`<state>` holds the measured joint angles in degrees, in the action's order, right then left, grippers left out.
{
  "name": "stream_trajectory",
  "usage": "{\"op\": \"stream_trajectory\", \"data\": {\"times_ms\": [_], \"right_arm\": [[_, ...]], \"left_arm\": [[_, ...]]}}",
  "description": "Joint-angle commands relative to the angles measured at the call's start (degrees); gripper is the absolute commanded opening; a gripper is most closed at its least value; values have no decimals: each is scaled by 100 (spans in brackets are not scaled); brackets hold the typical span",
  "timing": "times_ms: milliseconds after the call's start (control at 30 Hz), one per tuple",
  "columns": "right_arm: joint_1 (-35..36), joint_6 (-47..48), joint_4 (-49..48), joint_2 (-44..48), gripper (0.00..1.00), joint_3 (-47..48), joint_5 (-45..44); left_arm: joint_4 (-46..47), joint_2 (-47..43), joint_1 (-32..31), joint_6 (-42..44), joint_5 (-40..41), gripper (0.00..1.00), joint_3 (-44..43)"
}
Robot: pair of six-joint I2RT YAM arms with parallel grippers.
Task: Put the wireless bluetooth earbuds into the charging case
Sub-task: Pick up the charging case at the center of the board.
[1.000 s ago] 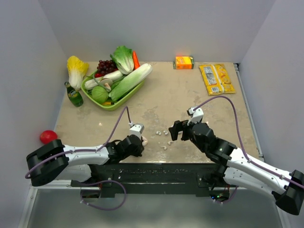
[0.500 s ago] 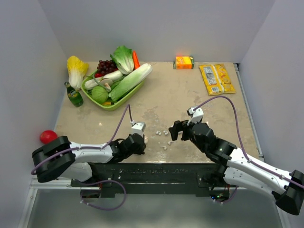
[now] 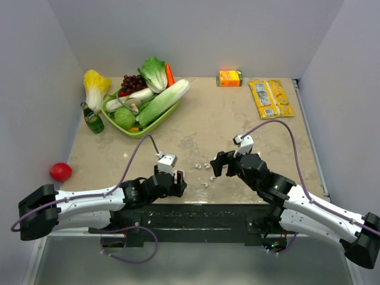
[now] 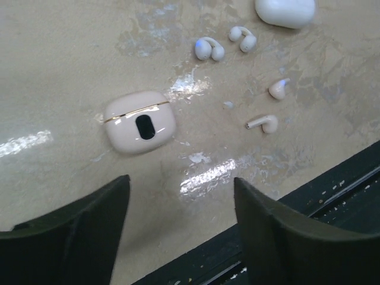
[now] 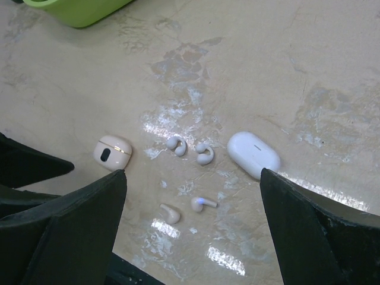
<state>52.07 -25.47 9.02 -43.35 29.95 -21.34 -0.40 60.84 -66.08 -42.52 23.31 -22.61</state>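
The charging case point(image 4: 140, 122) is a small cream pebble with a gold seam and a black oval window. It lies shut on the table, just ahead of my left gripper point(image 4: 181, 181), which is open with nothing between its fingers. Two cream earbuds with short stems point(image 4: 264, 123) point(image 4: 278, 89) lie loose to the case's right. In the right wrist view the same case point(image 5: 112, 152) and the earbuds point(image 5: 170, 213) point(image 5: 202, 203) lie below my right gripper point(image 5: 193, 173), which hangs wide open above them. From above, the left gripper point(image 3: 176, 183) and right gripper point(image 3: 218, 164) face each other near the front edge.
A larger white oval case point(image 5: 253, 154) and two clip-shaped earbuds point(image 5: 176, 144) point(image 5: 204, 153) lie beside the task's things. A green tray point(image 3: 127, 127) of vegetables, a bottle point(image 3: 92, 119), an orange carton point(image 3: 230, 78) and a yellow packet point(image 3: 271, 98) stand at the back. The table's front edge point(image 4: 332, 178) is close.
My left gripper was shut and empty and has opened. The left arm has swung back and leftward. The right arm has not moved.
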Motion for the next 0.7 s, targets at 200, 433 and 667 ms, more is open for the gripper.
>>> {"op": "stream_trajectory", "data": {"times_ms": [200, 433, 667], "right_arm": [[-13, -19, -14, 213, 96, 72, 7], [-13, -54, 83, 310, 97, 142, -37], [-22, -63, 74, 293, 97, 151, -36]], "left_arm": [[-1603, -293, -27, -1496, 1510, 100, -261], [-1612, 779, -36, -1478, 1598, 100, -902], [-1498, 1272, -36, -1426, 1633, 99, -1254]]}}
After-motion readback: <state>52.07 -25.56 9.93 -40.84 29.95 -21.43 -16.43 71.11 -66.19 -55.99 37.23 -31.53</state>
